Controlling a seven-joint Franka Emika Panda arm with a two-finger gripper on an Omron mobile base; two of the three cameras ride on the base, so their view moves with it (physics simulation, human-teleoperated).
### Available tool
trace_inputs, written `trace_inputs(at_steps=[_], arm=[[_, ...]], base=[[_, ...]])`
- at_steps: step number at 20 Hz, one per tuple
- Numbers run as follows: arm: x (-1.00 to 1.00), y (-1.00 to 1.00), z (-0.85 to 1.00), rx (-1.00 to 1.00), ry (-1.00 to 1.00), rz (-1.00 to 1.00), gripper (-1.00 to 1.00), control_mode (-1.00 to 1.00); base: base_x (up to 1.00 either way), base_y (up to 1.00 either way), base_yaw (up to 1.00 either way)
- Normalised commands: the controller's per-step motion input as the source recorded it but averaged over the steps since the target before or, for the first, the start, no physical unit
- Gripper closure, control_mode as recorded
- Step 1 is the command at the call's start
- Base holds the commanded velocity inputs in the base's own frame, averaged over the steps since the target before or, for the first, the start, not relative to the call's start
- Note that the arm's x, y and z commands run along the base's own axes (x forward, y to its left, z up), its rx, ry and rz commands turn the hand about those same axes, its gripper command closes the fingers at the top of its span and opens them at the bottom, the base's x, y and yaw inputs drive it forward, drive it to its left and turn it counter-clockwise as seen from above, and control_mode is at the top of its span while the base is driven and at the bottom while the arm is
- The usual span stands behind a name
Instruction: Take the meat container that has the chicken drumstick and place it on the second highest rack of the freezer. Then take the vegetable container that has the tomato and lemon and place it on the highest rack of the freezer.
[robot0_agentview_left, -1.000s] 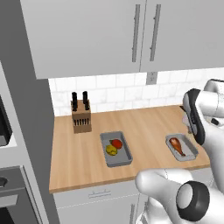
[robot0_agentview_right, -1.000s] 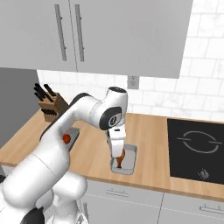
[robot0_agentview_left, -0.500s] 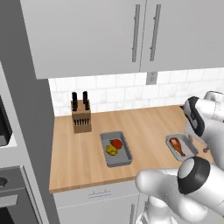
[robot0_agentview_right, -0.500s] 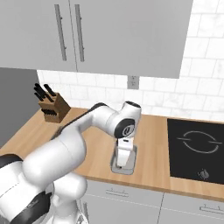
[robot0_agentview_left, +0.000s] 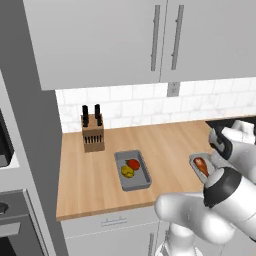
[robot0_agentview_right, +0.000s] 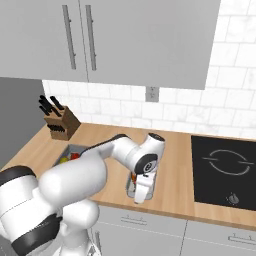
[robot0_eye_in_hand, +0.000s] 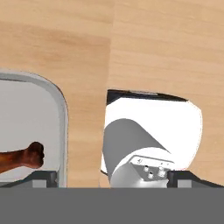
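Note:
The meat container (robot0_agentview_right: 131, 183) is a small light-grey tray near the counter's front edge, also in the left base view (robot0_agentview_left: 195, 161) and the hand view (robot0_eye_in_hand: 61, 118). The chicken drumstick (robot0_agentview_left: 201, 164) lies in it, its bone end (robot0_eye_in_hand: 34, 155) toward the rim. My gripper (robot0_agentview_right: 139, 199) hangs open over the tray's near edge. In the hand view my gripper (robot0_eye_in_hand: 113, 177) straddles the rim, one fingertip (robot0_eye_in_hand: 43, 177) over the tray and the other over bare wood. The vegetable container (robot0_agentview_left: 132, 170) holds the tomato (robot0_agentview_left: 133, 164) and the lemon (robot0_agentview_left: 127, 172), left of the meat tray.
A knife block (robot0_agentview_left: 93, 135) stands at the back left of the wooden counter (robot0_agentview_left: 165, 142). A black cooktop (robot0_agentview_right: 225, 170) lies to the right. Wall cabinets (robot0_agentview_left: 150, 40) hang above. My own arm (robot0_agentview_right: 115, 150) arches over the space between the two trays.
The hand has come down and toward the counter's front, from above the meat tray to its near edge. The elbow has swung round. Both trays stay put.

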Motion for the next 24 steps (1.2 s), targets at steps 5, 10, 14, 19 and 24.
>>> trace_inputs(at_steps=[5,10,14,19,24], arm=[[0.29,-0.12,-0.23,0.02,0.03,-0.11,-1.00,-1.00],[0.24,-0.22,-0.02,0.05,0.00,-0.04,-1.00,-1.00],[0.02,0.02,-0.55,0.00,0.01,-0.05,-1.00,-1.00],[0.00,0.16,-0.60,0.00,0.01,-0.04,-1.00,-1.00],[0.02,0.03,-0.48,0.00,0.05,-0.02,1.00,-1.00]], base=[[0.00,0.00,0.00],[0.00,0.00,0.00],[0.00,0.00,0.00],[0.00,0.00,0.00],[0.00,0.00,0.00]])
